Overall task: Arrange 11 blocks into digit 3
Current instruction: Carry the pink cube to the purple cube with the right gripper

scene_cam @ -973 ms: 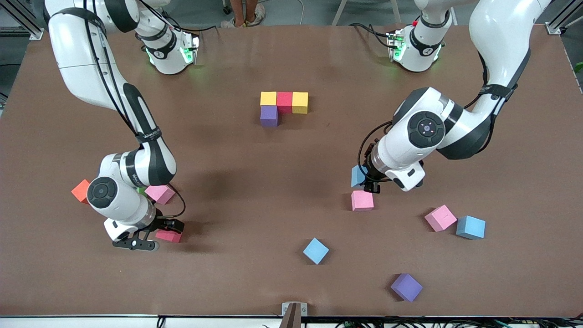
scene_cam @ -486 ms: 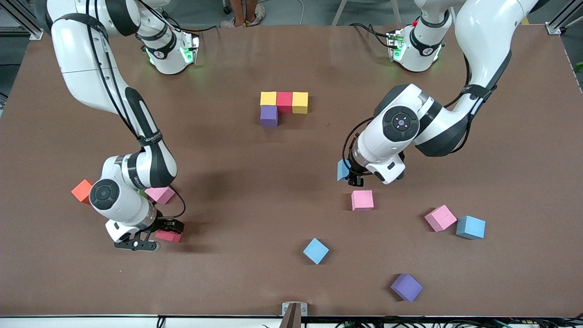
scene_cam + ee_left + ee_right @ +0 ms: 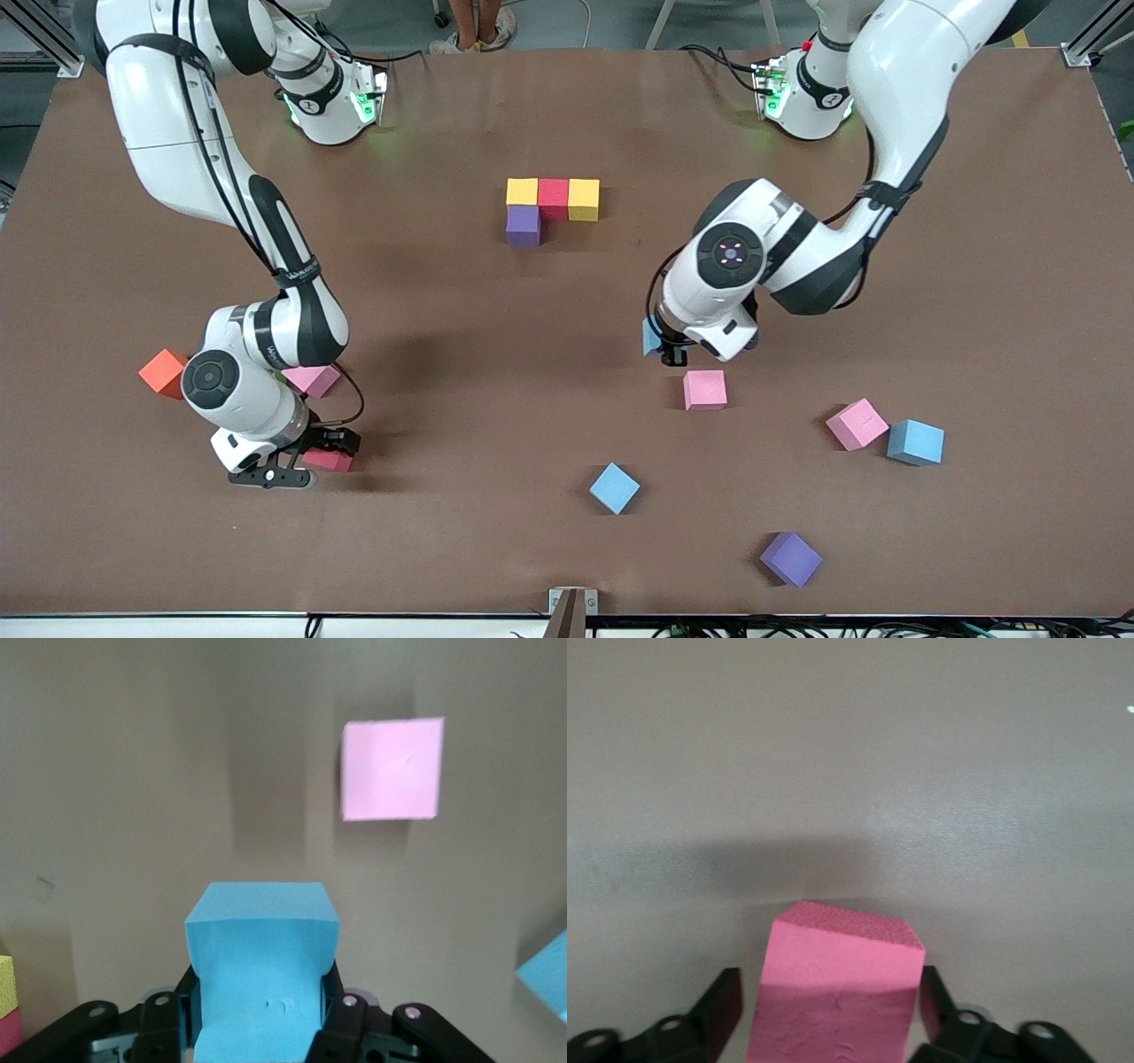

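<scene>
**Left pincer carries a blue block; right pincer straddles a red one**

I see the left pincer [image 3: 666, 347] up in the air, clamped on a light blue block [image 3: 262, 967]. It hangs over bare worktop [image 3: 461, 372], off to one side of a pink block [image 3: 705, 389] lying flat.

The right pincer [image 3: 297, 465] is down at the worktop toward the right arm's end, its fingers [image 3: 719, 1005] on either side of a red block [image 3: 329, 459]. Narrow gaps show beside the block in the right wrist view, so I cannot tell whether it is gripped. Close by, farther from the front camera, lie another pink block [image 3: 314, 380] and an orange cube [image 3: 163, 372].

The started digit 3 [image 3: 551, 209] sits mid-worktop near the bases: a bar of yellow, red and yellow cubes touching, with a purple cube touching the yellow one at the bar's right-arm end, on its camera side.

Loose toward the left arm's end: a pink cube [image 3: 857, 424] just beside a light blue cube [image 3: 915, 442], a light blue one [image 3: 614, 487], and a purple one [image 3: 790, 558] nearest the front camera.
</scene>
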Robot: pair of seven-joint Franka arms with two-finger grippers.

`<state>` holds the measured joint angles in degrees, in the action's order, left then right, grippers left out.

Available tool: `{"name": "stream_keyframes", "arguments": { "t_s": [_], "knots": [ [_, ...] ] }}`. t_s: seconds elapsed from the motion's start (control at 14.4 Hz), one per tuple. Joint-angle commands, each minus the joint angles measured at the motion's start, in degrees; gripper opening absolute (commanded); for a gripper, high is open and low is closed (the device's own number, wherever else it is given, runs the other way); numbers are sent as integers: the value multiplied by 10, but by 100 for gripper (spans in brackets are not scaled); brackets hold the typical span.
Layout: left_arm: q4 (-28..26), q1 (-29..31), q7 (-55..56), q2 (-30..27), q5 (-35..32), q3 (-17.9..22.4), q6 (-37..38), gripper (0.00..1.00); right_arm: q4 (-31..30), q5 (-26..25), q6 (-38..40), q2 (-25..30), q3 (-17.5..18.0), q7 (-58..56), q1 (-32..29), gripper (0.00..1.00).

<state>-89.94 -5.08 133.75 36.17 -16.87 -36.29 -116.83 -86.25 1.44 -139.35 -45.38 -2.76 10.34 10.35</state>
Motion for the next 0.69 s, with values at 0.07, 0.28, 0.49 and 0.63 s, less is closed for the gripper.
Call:
{"name": "stream_keyframes", "arguments": {
  "t_s": [0.07, 0.28, 0.49, 0.63],
  "knots": [
    [16, -37, 48, 22, -22, 9, 3, 20, 3, 8, -5, -3, -8, -10, 8, 43],
    [14, -52, 64, 27, -30, 9, 4, 20, 2, 8, 21, 11, -8, -10, 24, 32],
    [15, -68, 76, 28, -31, 9, 3, 20, 0, 9, 116, 55, -8, -8, 68, 32],
    [14, -69, 77, 23, -35, 9, 5, 19, -44, 15, 158, 110, -6, -4, 87, 31]
  ]
}}
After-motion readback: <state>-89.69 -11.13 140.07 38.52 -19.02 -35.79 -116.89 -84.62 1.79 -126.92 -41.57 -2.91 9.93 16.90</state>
